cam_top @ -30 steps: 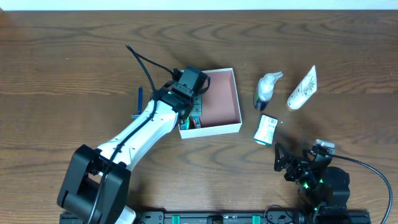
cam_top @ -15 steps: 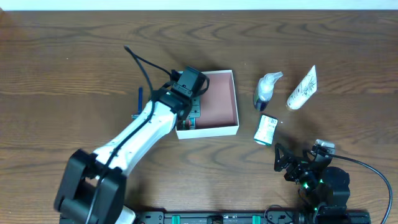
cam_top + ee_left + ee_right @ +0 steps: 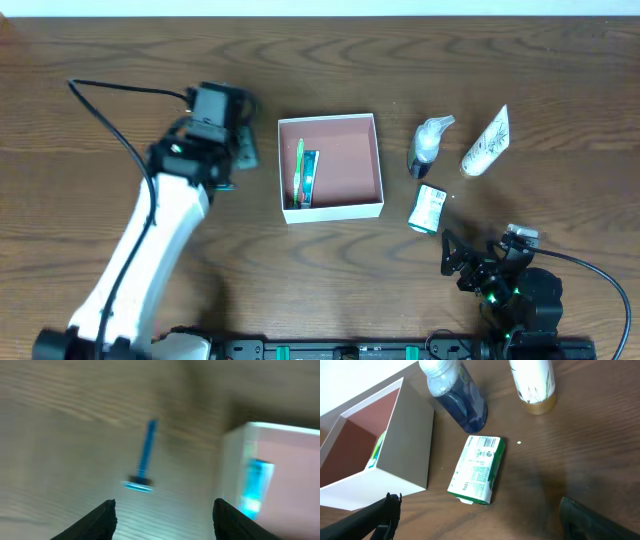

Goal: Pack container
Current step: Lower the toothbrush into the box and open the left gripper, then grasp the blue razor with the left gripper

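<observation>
The container is seated centrally on the bench, toward the far edge. The left tool is held apart above a blue razor left of it. The right tool is spread apart at the near edge.

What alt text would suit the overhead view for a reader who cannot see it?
A white-walled square container with a pink-brown floor sits mid-table, holding two slim green and blue items along its left wall. The left arm's fingers hover left of it; a spray bottle, white tube and small carton lie to its right.
</observation>
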{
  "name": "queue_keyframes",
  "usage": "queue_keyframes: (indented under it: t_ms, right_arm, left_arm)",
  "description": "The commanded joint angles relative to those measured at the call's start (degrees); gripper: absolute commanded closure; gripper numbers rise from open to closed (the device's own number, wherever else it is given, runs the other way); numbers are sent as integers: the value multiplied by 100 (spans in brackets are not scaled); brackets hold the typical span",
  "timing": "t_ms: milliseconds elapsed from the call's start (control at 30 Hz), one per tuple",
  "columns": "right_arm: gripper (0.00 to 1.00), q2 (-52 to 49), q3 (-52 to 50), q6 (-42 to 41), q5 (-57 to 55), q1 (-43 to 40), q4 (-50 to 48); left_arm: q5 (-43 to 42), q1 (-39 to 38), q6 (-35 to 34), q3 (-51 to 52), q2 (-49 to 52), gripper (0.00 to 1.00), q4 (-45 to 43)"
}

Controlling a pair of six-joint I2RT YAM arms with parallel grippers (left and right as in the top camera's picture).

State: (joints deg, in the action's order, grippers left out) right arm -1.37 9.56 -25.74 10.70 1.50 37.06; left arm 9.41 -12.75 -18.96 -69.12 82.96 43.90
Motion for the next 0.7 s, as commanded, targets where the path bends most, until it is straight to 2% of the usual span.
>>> queue_keyframes:
  t_ms: [0, 167, 267, 367, 500, 667]
  right_arm:
    - [1, 35, -4, -79, -15, -42, 4]
    - [1, 35, -4, -79, -15, -42, 4]
    - [1, 35, -4, -79, -15, -42, 4]
    - [1, 35, -4, -79, -15, -42, 4]
    - [1, 35, -4, -79, -15, -42, 4]
    - [1, 35, -4, -79, -15, -42, 4]
  left_arm:
    - [-195, 376, 990, 68, 702, 37, -66]
    - [-341, 780, 1729, 66, 1775, 38, -529]
    - [-463, 988, 1902, 66, 2192, 39, -802]
    - [-905, 1121, 2210, 66, 2468, 45, -981]
    - [-953, 1143, 2227, 66, 2702, 46, -1158]
    - [-1443, 1139, 2306, 66, 2959, 46, -1364]
